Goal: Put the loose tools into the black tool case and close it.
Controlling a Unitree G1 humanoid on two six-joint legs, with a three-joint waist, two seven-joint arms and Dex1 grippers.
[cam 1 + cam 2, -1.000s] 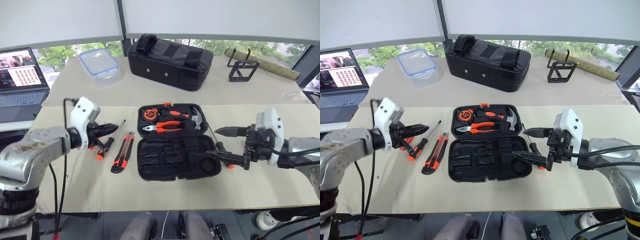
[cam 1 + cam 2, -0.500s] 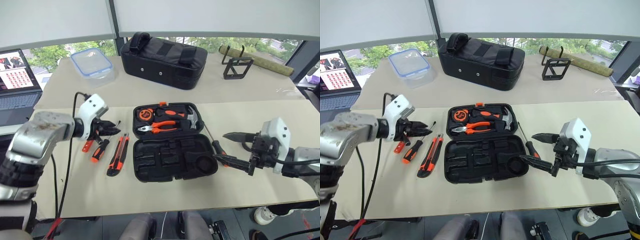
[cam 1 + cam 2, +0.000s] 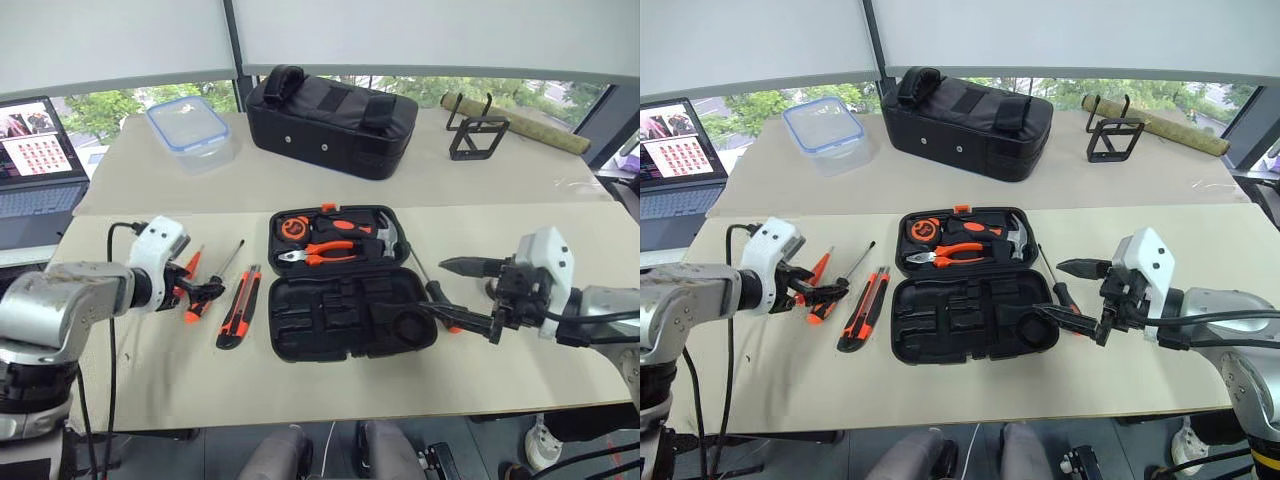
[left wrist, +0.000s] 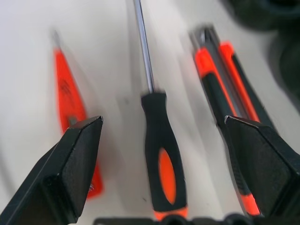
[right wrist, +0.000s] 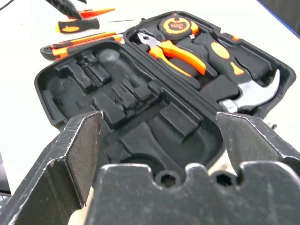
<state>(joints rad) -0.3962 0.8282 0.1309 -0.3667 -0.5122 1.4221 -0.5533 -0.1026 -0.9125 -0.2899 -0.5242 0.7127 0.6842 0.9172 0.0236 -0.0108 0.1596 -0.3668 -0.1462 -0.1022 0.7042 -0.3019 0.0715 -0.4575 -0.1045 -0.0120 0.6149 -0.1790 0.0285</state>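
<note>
Black tool case (image 3: 345, 283) lies open and flat on the worktop (image 3: 300, 380) in front of me, its two halves hinged together. The far half holds orange-handled pliers (image 3: 322, 251), a tape measure (image 3: 294, 226) and a hammer (image 3: 385, 238); the near half shows bare moulded slots.

To the left of the case three loose tools lie side by side on the worktop. The orange-black utility knife (image 3: 239, 307) is nearest the case, just beside its left edge. Next comes a black-and-orange-handled screwdriver (image 4: 161, 154), its shaft pointing away from me. Outermost is the small orange screwdriver (image 4: 70, 98). My left claw (image 3: 196, 290) hangs low over these, jaws spread wide and gripping nothing. In the left wrist view the black-and-orange handle sits between my two fingers, with the small orange screwdriver by one finger and the knife by the other. I cannot tell whether the fingertips touch the worktop.

A second black-and-orange-handled screwdriver (image 3: 432, 289) lies just beside the right edge of the case. My right claw (image 3: 462, 295) is held above the worktop at the near right corner of the case, pointing toward it, jaws wide apart and empty. One finger reaches over the corner of the near half.

On the worktop behind sit a larger black fabric bag (image 3: 335, 120), a clear lidded container (image 3: 192, 128), a black wire stand (image 3: 477, 135) and an open laptop (image 3: 38, 160).
</note>
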